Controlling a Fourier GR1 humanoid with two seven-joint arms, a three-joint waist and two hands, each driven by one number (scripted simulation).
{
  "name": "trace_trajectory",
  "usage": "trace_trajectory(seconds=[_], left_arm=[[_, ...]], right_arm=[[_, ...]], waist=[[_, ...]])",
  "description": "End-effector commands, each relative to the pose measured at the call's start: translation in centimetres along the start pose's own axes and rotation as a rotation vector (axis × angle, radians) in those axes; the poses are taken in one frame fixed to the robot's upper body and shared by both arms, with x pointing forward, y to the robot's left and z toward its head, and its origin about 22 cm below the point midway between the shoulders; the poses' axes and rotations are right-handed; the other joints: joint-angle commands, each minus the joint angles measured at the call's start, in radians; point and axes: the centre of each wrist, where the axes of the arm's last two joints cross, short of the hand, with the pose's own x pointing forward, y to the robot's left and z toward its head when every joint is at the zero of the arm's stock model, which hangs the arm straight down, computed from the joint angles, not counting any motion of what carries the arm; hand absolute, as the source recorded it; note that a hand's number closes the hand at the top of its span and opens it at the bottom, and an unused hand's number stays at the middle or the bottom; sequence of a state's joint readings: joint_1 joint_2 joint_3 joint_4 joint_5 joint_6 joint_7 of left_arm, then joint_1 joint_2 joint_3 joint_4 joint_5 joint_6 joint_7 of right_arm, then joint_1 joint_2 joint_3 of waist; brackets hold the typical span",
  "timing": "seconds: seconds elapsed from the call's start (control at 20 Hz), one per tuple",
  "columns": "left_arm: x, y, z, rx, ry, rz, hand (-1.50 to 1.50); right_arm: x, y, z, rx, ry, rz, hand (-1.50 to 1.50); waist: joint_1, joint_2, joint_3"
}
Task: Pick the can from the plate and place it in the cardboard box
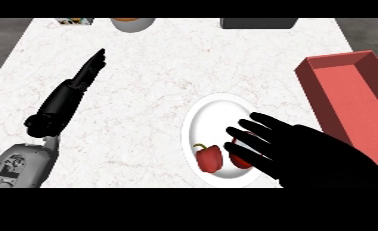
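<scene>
**Over the plate, right hand coming down on the can**

Under my right hand (310, 147) sits the white plate (214, 106), and the fingers are spread and only slightly bent, not closed on anything yet. Just below the fingertips there's a red object (240, 159), mostly hidden, which I take to be the can. Beside it, past the fingertips toward the plate's left front edge, lies a red bell pepper (210, 158) (a decoy, I reckon, same colour and right next to it).

I'm holding the hand open so it can drop around the can without knocking the pepper. The red box (347, 100) is just behind the back of the hand, so the carry looks short.

My left hand (83, 77) lies out on the counter (148, 75) with fingers straight, well away from the plate, out of the way.
</scene>
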State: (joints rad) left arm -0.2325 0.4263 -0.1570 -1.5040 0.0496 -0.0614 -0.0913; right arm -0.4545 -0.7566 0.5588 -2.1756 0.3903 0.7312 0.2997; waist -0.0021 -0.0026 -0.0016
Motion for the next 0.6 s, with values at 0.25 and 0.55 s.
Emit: trace_trajectory(seconds=[0.25, 0.55], left_arm=[[1.1, 0.6, 0.3, 0.006, -0.001, -0.017, 0.00], [0.6, 0.4, 0.8, 0.000, -0.009, -0.005, 0.00]], right_arm=[[2.0, 0.3, -2.8, 0.090, 0.061, -0.020, -1.50], [2.5, 3.8, -3.5, 0.021, 0.125, 0.046, -1.50]], waist=[[0.008, 0.001, 0.001], [0.006, 0.002, 0.002]])
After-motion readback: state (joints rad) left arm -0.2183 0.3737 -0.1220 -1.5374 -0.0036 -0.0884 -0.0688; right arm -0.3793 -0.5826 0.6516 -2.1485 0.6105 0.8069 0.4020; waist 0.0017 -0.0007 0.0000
